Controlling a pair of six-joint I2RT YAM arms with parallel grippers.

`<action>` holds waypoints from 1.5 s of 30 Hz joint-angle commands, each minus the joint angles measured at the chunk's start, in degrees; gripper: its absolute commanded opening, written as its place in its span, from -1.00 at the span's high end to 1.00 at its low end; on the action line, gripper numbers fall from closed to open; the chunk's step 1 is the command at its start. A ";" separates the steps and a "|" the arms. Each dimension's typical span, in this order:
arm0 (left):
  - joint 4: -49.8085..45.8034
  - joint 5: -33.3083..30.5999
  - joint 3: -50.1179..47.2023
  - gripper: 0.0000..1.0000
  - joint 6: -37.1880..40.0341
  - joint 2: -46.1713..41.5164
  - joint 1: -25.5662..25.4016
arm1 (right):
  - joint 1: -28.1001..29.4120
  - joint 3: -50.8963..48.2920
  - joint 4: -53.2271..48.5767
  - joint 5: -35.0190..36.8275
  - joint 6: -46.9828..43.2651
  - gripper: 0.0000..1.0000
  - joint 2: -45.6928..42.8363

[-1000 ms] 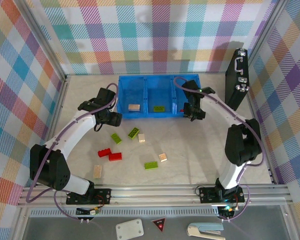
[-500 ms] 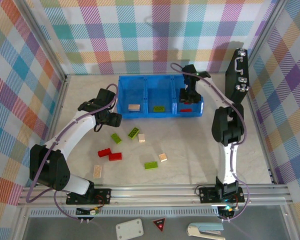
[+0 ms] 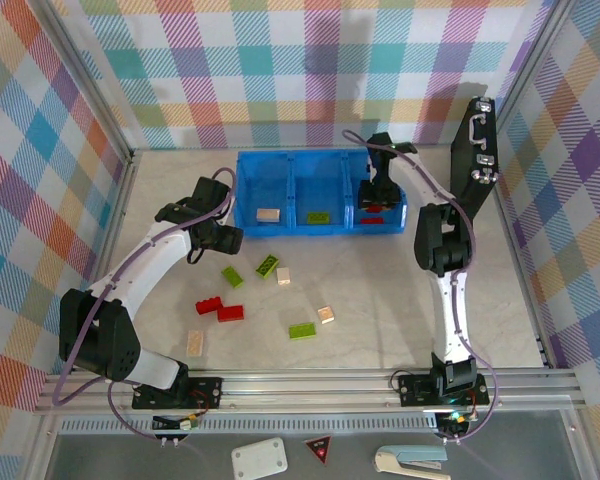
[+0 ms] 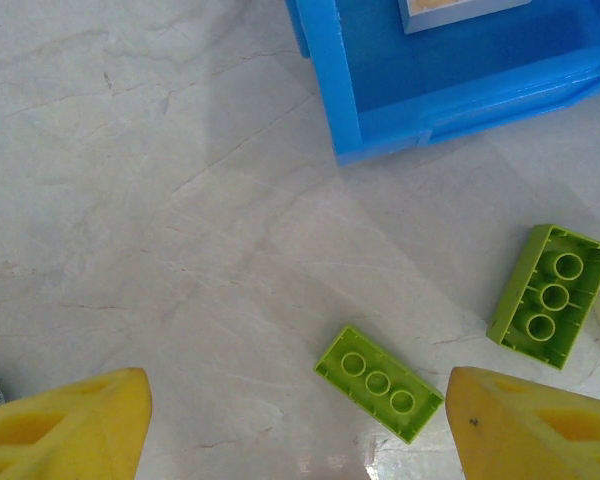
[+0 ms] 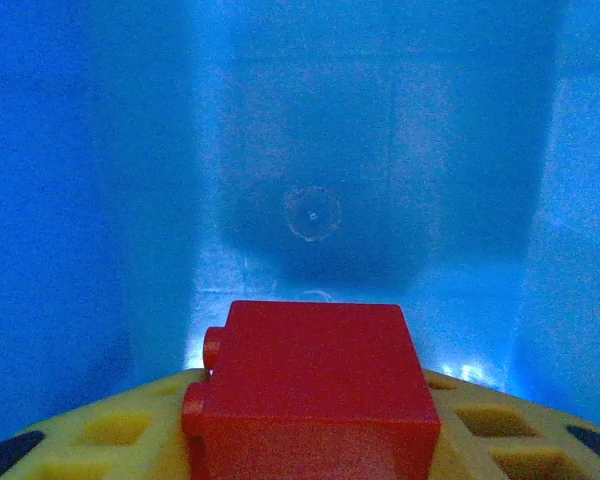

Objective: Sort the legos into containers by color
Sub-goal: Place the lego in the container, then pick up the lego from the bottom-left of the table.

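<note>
One blue tray (image 3: pixel 320 160), three compartments. Left compartment: one tan lego (image 3: pixel 269 214). Middle: one green lego (image 3: pixel 318 217). Right gripper (image 3: pixel 378 200) is inside the right compartment, partly closed with one red lego (image 5: pixel 315 380) between its fingers; how many other reds lie there is unclear. Loose on the surface (image 3: pixel 380 290): three green legos (image 3: pixel 232 276) (image 3: pixel 268 265) (image 3: pixel 302 330), three tan legos (image 3: pixel 283 275) (image 3: pixel 326 314) (image 3: pixel 195 343), two red legos (image 3: pixel 209 305) (image 3: pixel 231 313). Left gripper (image 3: pixel 225 240) is wide open and holds nothing, low over the surface by the tray's near left corner.
</note>
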 commanded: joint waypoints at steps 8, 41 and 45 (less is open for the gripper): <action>0.99 0.24 -0.29 -0.55 0.76 -0.50 0.77 | -0.07 0.89 -2.24 -1.06 -1.67 -0.05 3.25; -7.70 2.35 1.11 -0.54 -8.41 -1.05 -4.06 | 0.51 -16.43 2.31 -5.26 0.87 -0.31 -21.37; -8.45 4.11 -1.60 -0.52 -13.42 -1.67 -6.23 | 0.64 -21.97 4.40 -6.62 1.65 -0.31 -24.90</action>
